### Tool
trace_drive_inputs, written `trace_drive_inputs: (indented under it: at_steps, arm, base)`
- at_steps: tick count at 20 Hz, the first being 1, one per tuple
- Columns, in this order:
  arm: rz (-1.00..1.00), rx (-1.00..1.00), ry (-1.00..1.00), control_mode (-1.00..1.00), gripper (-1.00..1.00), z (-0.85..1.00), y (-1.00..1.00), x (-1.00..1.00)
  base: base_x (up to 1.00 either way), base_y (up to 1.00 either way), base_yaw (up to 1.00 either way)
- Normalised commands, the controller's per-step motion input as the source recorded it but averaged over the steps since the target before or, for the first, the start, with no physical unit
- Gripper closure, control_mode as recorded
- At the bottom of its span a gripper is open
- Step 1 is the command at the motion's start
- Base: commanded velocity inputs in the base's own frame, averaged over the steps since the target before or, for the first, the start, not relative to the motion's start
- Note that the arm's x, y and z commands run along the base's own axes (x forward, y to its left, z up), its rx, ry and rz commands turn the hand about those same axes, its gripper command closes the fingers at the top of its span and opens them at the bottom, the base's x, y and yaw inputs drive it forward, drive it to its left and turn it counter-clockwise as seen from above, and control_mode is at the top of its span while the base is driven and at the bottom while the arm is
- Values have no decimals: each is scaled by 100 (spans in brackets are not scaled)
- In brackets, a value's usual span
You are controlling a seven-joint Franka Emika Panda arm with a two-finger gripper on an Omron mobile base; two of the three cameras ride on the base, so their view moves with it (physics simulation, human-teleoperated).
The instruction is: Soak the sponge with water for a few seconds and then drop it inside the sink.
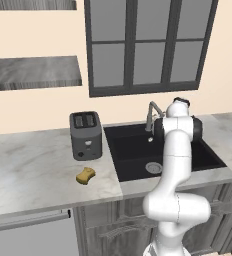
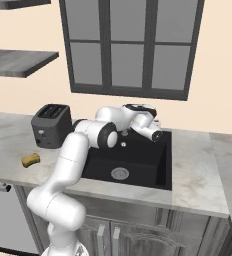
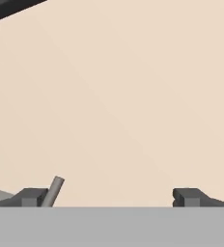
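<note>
Sponge [image 1: 85, 175], small and yellow-orange, lies flat on the marble counter [image 1: 28, 170] in front of the dark grey toaster [image 1: 85, 135], near it but not touching, and to the left of the black sink [image 1: 133, 150], well apart from the arm. Over the back of the sink, by the grey faucet [image 1: 152, 115], the gripper [image 3: 111, 197] points at the beige wall [image 3: 133, 96]. Its fingertips [image 3: 186, 197] stand wide apart with nothing between them, a grey rod poking up beside one tip.
</note>
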Motion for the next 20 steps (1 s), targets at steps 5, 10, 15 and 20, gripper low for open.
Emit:
trace_drive_inputs:
  at_steps: [5,10,15,20]
  arm:
    - [-3,1,0,-100,-100,-36,-33,7]
    - [-3,1,0,-100,-100,-35,-36,6]
    - [-4,0,0,-100,-100,-36,-34,6]
    - [-3,1,0,-100,-100,-40,-36,3]
  base:
    - [0,0,0]
    - [0,0,0]
    - [0,0,0]
    - [0,0,0]
